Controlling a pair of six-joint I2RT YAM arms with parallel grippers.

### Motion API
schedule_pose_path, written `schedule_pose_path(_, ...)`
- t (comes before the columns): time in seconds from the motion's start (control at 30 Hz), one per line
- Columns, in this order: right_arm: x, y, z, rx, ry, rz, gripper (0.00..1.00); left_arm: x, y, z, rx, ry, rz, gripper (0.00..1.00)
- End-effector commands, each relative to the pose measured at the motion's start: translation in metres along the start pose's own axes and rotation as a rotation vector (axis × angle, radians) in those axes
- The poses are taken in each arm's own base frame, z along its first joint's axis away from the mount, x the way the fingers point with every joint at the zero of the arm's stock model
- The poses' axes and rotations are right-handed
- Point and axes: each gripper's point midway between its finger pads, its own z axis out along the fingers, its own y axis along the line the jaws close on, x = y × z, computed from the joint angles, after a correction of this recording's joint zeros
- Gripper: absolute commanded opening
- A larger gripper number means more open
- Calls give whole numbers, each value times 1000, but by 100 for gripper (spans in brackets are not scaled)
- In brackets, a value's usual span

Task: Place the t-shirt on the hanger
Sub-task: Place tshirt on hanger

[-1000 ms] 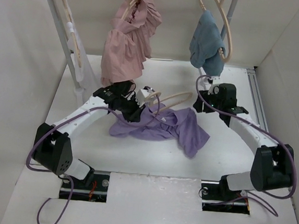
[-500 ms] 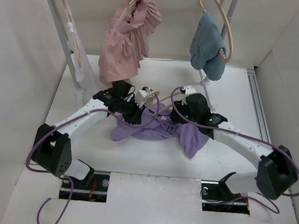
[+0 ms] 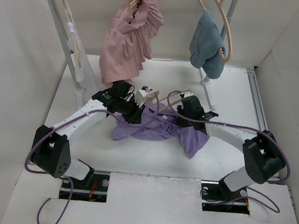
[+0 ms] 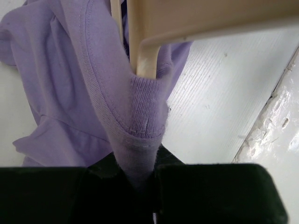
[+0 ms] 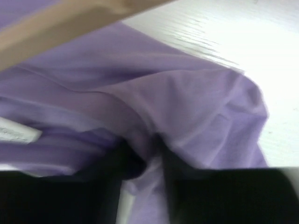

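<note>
- Surveying the table (image 3: 234, 98): the t-shirt (image 3: 158, 129) lies crumpled at its centre, between the two arms and in front of the rack with the pink garment (image 3: 127, 42) and the blue garment (image 3: 208, 44).
- The t-shirt is not yet hung. Most of the cloth rests flat on the surface, bunched toward the right.
- The hanger (image 4: 145, 56) lies at the shirt's far edge. In the left wrist view one of its arms enters the neck opening, touching the inside of the ribbed collar (image 4: 145, 107).
- Left gripper (image 4: 140, 196): the jaws are closed tight on the collar's lower edge, pulling it taut away from the hanger arm.
- Right gripper (image 5: 145, 168): the jaws stand narrow on either side of a fold of shirt body. The view is blurred, and I cannot tell whether the cloth is truly clamped.
- Judgement on the step in hand, which is drawing the shirt over the hanger:
  - The left grip should hold the collar open and steady.
  - The right should take one layer of cloth only and pull along the hanger arm, not across it.
  - Pulling across it risks the collar slipping off the arm's end.
</note>
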Motion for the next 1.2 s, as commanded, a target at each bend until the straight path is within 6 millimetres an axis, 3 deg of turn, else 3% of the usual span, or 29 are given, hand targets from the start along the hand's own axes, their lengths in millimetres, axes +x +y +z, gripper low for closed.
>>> schedule_pose_path(0.0,-10,-10,8,24,-33,47,20,-14,-8,-14,10,-59,67,0)
schedule_pose_path(0.03,-7,-12,6,25,-29,47,4,-12,-9,-15,12,-52,62,0)
schedule_pose_path(0.07,-10,-17,3,42,-45,69,0,-10,-10,-16,12,-52,74,0)
schedule_pose_path(0.1,-15,-16,0,36,-65,72,0,-8,-13,-16,29,-48,78,0)
schedule_pose_path(0.2,-23,-37,-8,68,-99,116,0,-1,-19,-20,61,-42,173,0)
schedule_pose_path(0.33,-37,-73,-27,100,-162,200,0,37,-24,-24,112,45,382,0)
schedule_pose_path(0.43,-46,-106,-43,150,-214,255,0,52,-22,-24,124,88,455,0)
schedule_pose_path(0.67,-53,-121,-53,153,-229,225,0,48,-18,-26,118,78,565,0)
schedule_pose_path(0.97,-100,-87,-120,165,-379,-5,0,62,33,-11,-59,265,418,0)
schedule_pose_path(1.03,-101,-84,-128,185,-371,-57,0,51,41,-11,-96,261,419,0)
schedule_pose_path(1.13,-107,-55,-131,101,-387,-167,0,33,41,-13,-86,227,459,0)
schedule_pose_path(1.17,-113,-19,-125,-39,-416,-239,0,20,32,-11,-58,192,497,0)
